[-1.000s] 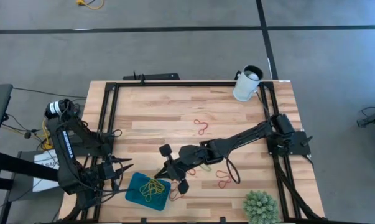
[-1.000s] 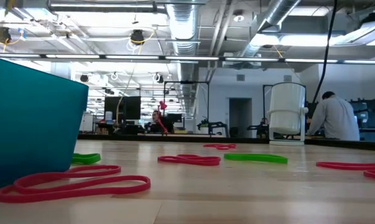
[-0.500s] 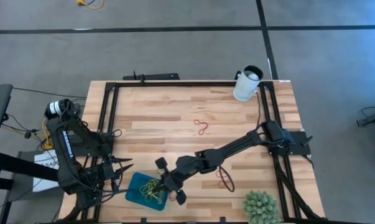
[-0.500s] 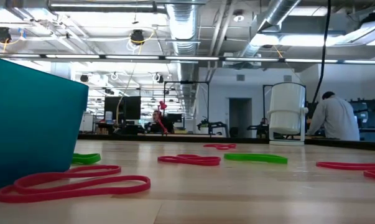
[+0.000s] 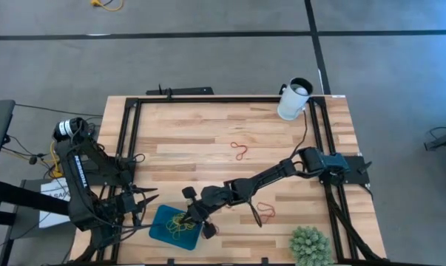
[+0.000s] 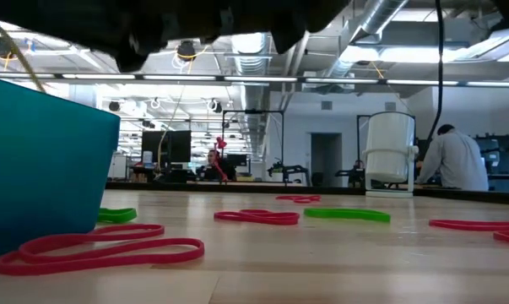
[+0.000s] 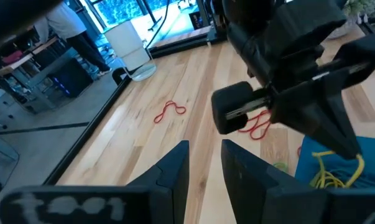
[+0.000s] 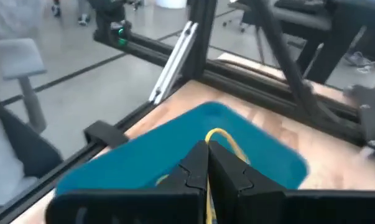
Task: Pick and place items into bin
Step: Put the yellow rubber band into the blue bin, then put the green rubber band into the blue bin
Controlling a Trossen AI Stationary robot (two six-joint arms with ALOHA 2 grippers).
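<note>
High view: the right tool [image 5: 191,219] now hangs over the near-right part of the bin [image 5: 160,229], having mostly lowered over the last second. In the right wrist view its 2 fingers [image 8: 196,165] are pressed together on a yellow band [image 8: 219,135], with the teal tray directly beyond them. This suggests the carry is done and only the release is left.

The bin already holds a tangle of yellow and green bands [image 5: 180,224]. Still out on the bench [image 5: 208,133] are a red band [image 5: 265,213] to the right of the bin, a red loop [image 5: 240,151] farther off toward the white cup [image 5: 293,100], and in the low view a red band [image 6: 102,250] lying just beside the bin wall.

The left tool [image 5: 141,203] waits just left of the bin, fingers slightly apart.
</note>
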